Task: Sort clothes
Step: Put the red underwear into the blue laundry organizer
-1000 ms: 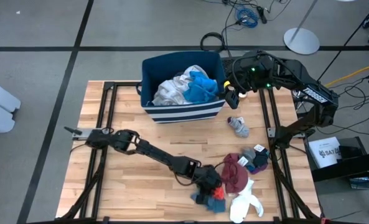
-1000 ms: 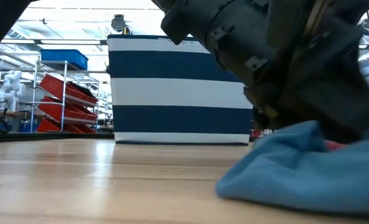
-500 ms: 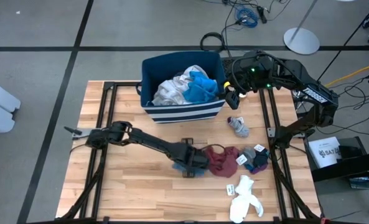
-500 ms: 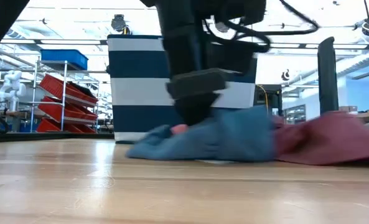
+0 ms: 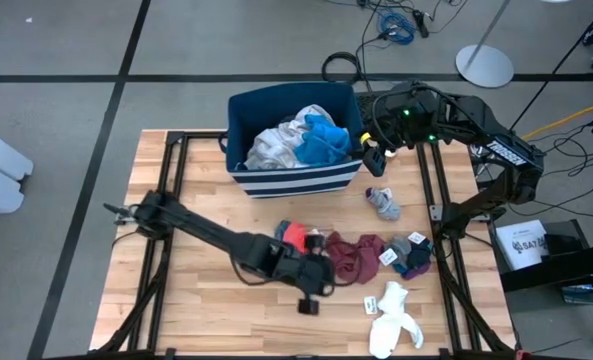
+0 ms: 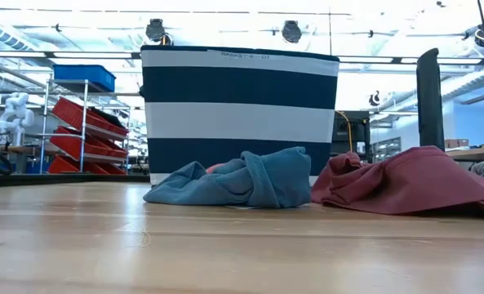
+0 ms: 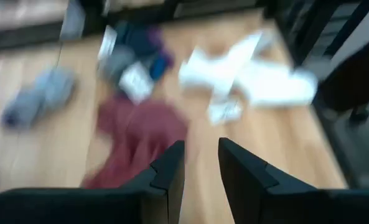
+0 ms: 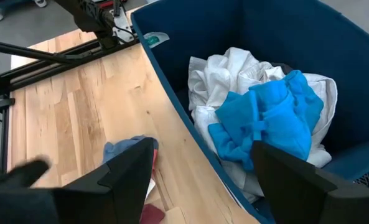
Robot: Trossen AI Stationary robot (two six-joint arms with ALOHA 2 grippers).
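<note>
1. The left gripper (image 5: 309, 303) is hanging low in the centre of the high view, just below the clothes line-up, and its fingers (image 7: 172, 168) are showing a narrow gap with nothing between them, so it is looking released and empty

2. The right gripper (image 5: 374, 160) is hovering at the upper right of the high view, beside the bin's (image 5: 238, 108) right wall; in its wrist view the fingers (image 8: 131, 168) are standing wide apart and holding nothing

3. Inside the bin a white garment (image 5: 274, 146) and a bright blue garment (image 5: 323, 138) are already lying piled together, so part of the sorting is looking done

4. Out on the table (image 5: 196, 200) plenty is waiting: a teal piece (image 6: 242, 181) with a red piece (image 5: 294, 235) tucked against it is sitting just below the bin in the high view, touching the maroon piece (image 5: 354, 255) to its right

5. Further right a dark bundle with white tags (image 5: 408, 254) is lying near the table's right rail, a blue-grey piece (image 5: 384, 204) is sitting alone above it, and white socks (image 5: 393, 320) are sprawling at the lower right

6. My read: roughly a third is done, with six or so small items left on the wood and neither arm carrying anything right now
</note>
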